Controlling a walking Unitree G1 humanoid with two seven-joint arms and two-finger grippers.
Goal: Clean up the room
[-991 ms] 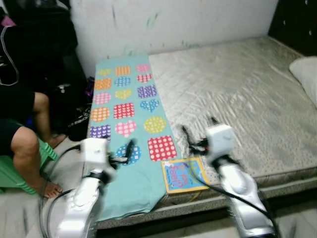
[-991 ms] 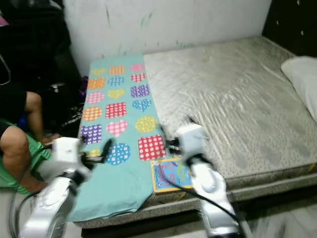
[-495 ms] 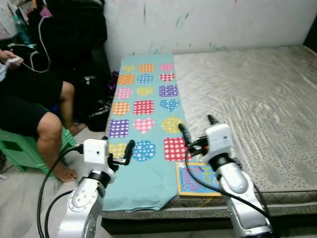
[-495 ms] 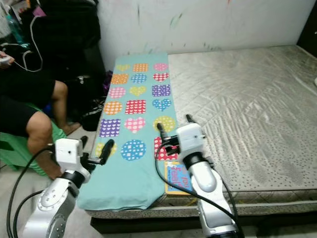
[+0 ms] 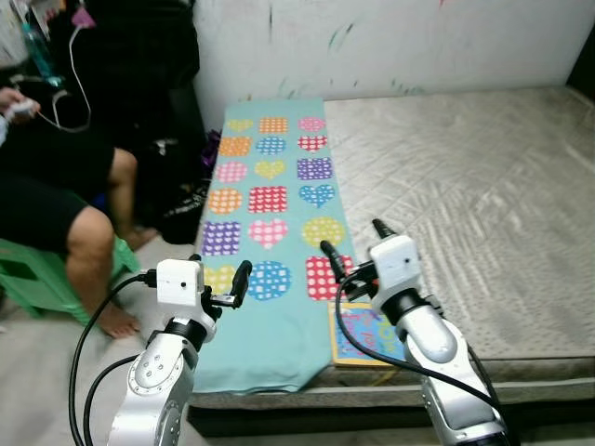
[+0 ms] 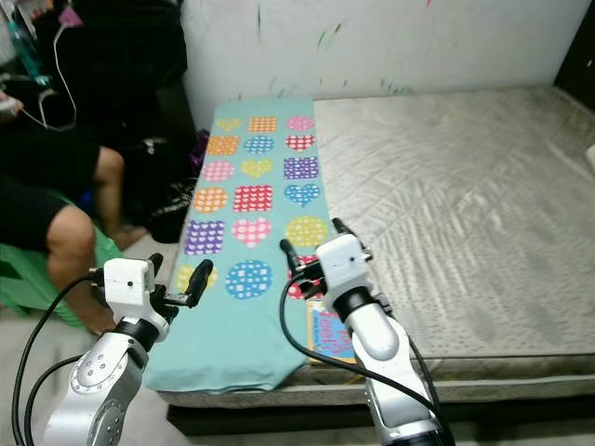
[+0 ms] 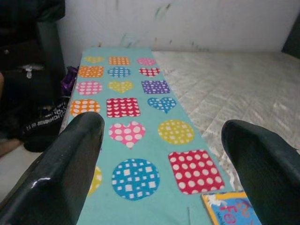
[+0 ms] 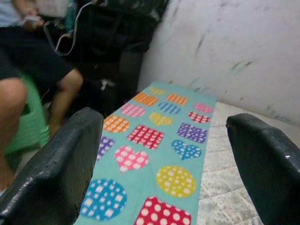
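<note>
Your camera has swung left since a second ago, centring the teal patterned mat (image 5: 270, 232) on the mattress (image 5: 465, 186). Both the left pincer (image 5: 218, 283) and right pincer (image 5: 351, 243) hang wide and empty; the picture book (image 5: 364, 336) lies at the mat's near right corner, untouched.

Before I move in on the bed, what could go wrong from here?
The book lies at the mattress edge, under the right end effector; a careless nudge might tip it off. Its corner rests against the teal patterned cloth, so dragging either could shift the other. A seated person's leg is close to the left end effector, so swing that arm cautiously.
</note>
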